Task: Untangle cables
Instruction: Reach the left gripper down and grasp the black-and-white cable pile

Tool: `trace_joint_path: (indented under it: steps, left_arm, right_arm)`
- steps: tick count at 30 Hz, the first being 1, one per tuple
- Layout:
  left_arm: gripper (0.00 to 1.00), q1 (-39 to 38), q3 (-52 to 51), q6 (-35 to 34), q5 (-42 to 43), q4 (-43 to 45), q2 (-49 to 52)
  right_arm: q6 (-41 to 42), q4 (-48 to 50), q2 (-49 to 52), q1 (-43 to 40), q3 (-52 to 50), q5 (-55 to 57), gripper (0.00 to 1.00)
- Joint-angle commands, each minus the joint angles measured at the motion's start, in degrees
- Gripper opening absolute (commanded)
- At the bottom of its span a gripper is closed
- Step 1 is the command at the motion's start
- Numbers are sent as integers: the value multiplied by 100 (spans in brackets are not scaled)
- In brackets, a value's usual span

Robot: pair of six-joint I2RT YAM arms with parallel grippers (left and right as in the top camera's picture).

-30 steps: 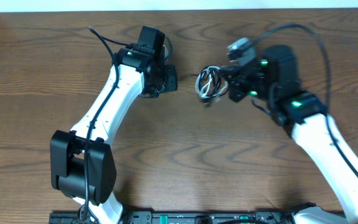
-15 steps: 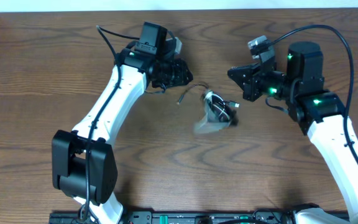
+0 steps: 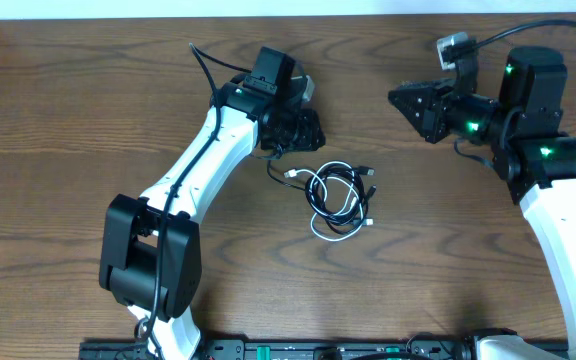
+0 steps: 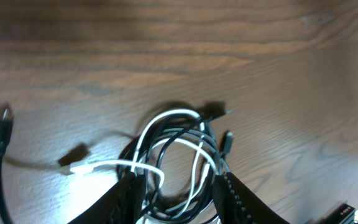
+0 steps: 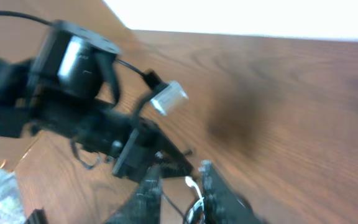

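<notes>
Tangled cables (image 4: 180,143) partly behind left gripper (image 4: 176,179)

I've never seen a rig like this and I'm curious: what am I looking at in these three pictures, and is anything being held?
Two white robot arms stand at a wooden table. One picture looks down from above; the other two come from a small camera on each wrist, so each shows its own arm's tip. On the table lie a white cord and a black cord, looped together. The left fingers hover above them, spread apart; the right fingers are off to the side, also apart. Neither visibly holds anything.
</notes>
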Motion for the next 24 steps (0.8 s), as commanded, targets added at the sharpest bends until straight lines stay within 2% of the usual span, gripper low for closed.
trace_joint_path:
  steps: [1,3,8,14,18,21,24]
  left_arm:
    - [41,-13,-74,-31,-205,-181,103]
    - [41,-85,-83,-57,-205,-291,146]
    - [41,-400,-83,-223,-223,-675,310]
    - [41,-673,-83,-229,-916,-1554,323]
    - [40,-782,-87,-463,-981,-2028,323]
    - [41,-909,-181,-708,-960,-2083,323]
    - [41,-1049,-470,-1093,-962,-1781,323]
  right_arm:
    - [31,-197,72,-22,46,837,27]
    - [28,-264,118,-22,46,951,34]
    - [28,-308,236,-22,46,1023,41]
    - [26,-409,389,-22,46,1187,44]
    - [28,-413,507,-22,46,1185,44]
    - [26,-433,566,-22,46,1182,45]
    - [26,-452,568,-22,46,1185,46]
